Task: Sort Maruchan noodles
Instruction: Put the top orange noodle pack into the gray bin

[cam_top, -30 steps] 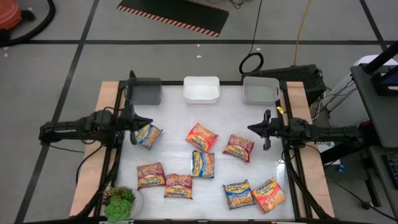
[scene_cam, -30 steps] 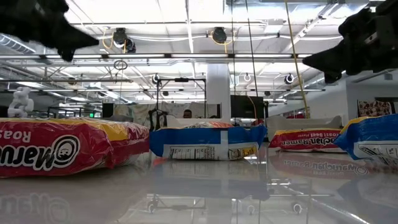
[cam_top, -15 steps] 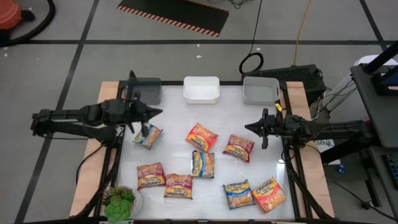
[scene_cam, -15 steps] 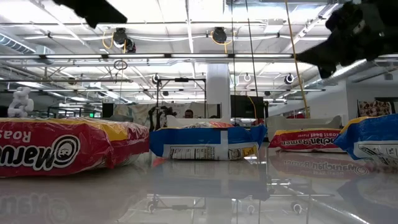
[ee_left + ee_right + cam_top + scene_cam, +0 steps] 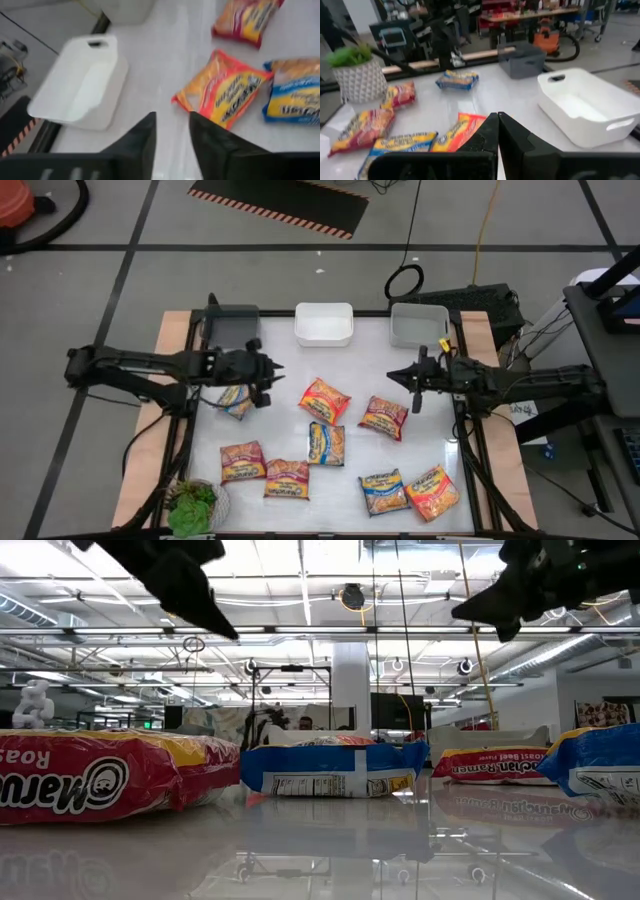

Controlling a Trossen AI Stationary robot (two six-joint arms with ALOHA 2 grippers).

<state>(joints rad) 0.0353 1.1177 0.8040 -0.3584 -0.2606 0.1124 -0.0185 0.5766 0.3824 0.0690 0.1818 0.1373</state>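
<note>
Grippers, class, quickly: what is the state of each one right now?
Left gripper: open a little, holding nothing, above the table near the white bin.
Right gripper: closed, holding nothing.

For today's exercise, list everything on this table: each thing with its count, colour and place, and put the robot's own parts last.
blue-and-yellow noodle packets: three; one at the left, one in the middle, one at the near right
red and orange noodle packets: five; middle, right of middle, near left, near right corner
bins: three along the far edge; dark grey, white, pale grey
plant: one, green, in a pale pot, near left corner
table: one, white top
left gripper: fingers apart, empty, above the leftmost blue packet
right gripper: shut, empty, above the right side
</note>
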